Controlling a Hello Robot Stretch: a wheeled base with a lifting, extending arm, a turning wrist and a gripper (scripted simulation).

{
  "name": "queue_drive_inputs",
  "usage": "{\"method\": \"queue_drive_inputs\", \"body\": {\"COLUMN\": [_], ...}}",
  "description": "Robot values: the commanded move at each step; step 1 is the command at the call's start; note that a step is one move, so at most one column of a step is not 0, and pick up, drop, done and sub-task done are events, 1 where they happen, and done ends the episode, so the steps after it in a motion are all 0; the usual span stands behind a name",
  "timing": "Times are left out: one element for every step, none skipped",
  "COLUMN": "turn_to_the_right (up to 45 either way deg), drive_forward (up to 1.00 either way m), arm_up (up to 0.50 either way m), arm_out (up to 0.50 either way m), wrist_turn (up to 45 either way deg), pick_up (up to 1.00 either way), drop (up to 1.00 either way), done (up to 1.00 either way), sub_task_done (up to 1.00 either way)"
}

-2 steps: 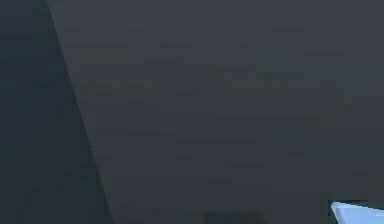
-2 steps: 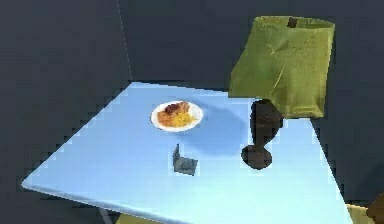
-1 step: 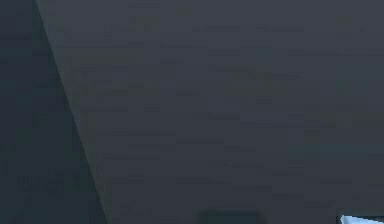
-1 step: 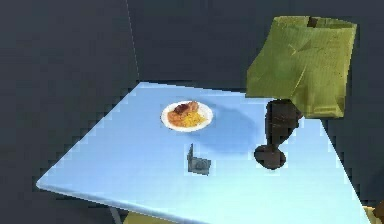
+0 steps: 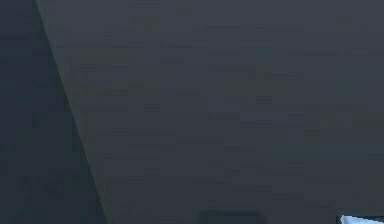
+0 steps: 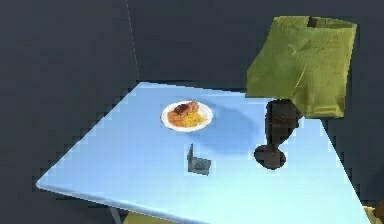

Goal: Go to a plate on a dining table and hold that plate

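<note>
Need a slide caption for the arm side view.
Plate of food and green-shaded lamp on a light blue table.

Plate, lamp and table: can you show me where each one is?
plate (image 6: 167,118): arm side view, its white left rim.
lamp (image 6: 300,60): arm side view, middle of its green shade.
table (image 6: 120,150): arm side view, bare blue top.

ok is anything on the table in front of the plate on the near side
Yes: a small grey upright object stands on the blue table just nearer than the plate, likely in a reach's way. The lamp stands aside.
</note>
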Motion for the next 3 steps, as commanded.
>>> {"method": "queue_drive_inputs", "body": {"turn_to_the_right": [0.0, 0.0, 0.0], "drive_forward": [0.00, 0.00, 0.00], "arm_up": [0.38, 0.00, 0.00], "arm_out": [0.00, 0.42, 0.00], "wrist_turn": [0.0, 0.0, 45.0], "pick_up": [0.00, 0.00, 0.00], "drop": [0.00, 0.00, 0.00], "done": [0.00, 0.00, 0.00], "sub_task_done": [0.00, 0.00, 0.00]}}
